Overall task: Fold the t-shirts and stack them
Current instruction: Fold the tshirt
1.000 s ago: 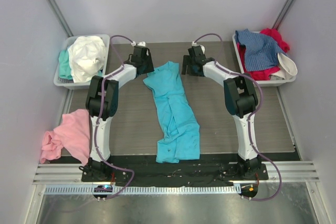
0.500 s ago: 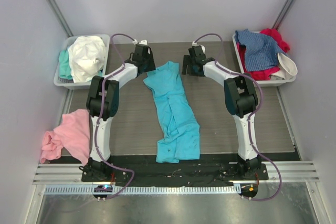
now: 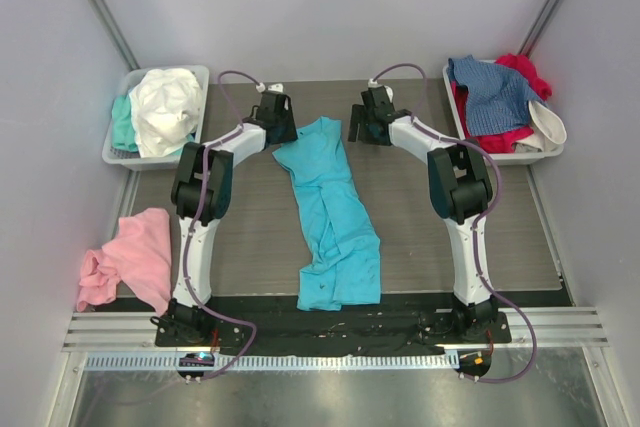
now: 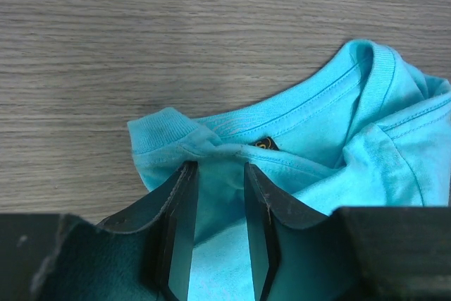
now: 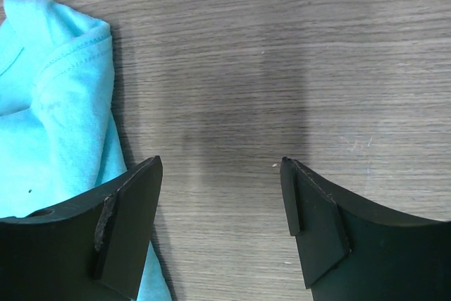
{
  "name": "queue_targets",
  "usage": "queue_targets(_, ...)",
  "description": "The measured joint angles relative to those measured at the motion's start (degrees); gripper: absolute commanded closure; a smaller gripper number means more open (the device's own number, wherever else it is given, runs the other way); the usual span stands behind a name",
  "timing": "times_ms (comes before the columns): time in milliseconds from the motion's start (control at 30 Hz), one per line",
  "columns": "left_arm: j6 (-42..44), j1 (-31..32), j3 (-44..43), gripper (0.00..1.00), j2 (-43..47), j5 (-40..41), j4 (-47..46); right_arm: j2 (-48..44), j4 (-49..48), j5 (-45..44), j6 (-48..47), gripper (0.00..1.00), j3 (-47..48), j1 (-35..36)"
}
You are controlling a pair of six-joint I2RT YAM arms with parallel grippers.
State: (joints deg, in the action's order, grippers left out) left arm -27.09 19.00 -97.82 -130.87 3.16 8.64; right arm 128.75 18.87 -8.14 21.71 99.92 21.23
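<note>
while the turquoise t-shirt [image 3: 330, 217] lies only as a long strip, the left claw [image 4: 218, 168] is closing on its collar. the right claw [image 5: 218, 167] gapes empty, shirt edge just beside it; nothing is stacked.

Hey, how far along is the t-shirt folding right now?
Done: the turquoise t-shirt lies folded into a long strip on the table. At hand: the left jaws are closing on it at the collar; the right jaws stand open beside it. Remaining: the pink t-shirt at the table's left edge and the piled shirts in the left tray and right tray are unfolded; no stack exists.
</note>
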Motion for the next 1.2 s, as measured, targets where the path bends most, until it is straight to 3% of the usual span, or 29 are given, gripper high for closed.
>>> queue_targets(100, 0.0, 0.0, 0.0, 0.7, 0.0, 0.0, 0.0, 0.2, 0.0, 0.0, 0.0, 0.24, 0.0, -0.1)
queue_targets(233, -0.2, 0.0, 0.0, 0.94, 0.0, 0.0, 0.1, 0.3, 0.0, 0.2, 0.0, 0.24, 0.0, -0.3)
queue_targets(300, -0.1, 0.0, 0.0, 1.0, 0.0, 0.0, 0.2, 0.3, 0.0, 0.3, 0.0, 0.24, 0.0, -0.4)
queue_targets(567, 0.0, 0.0, 0.0, 1.0, 0.0, 0.0, 0.2, 1.4, -0.7, 3.8, 0.0, 0.24, 1.5, -1.0)
queue_targets(867, 0.0, 0.0, 0.0, 1.0, 0.0, -0.2, 0.2, 4.4, -6.5, 20.0, 2.5, 0.24, 4.2, -2.9)
queue_targets(1200, 0.0, 0.0, 0.0, 1.0, -0.1, -0.2, 0.2, 8.3, -10.6, 30.0, 4.6, 0.25, 6.7, -3.6)
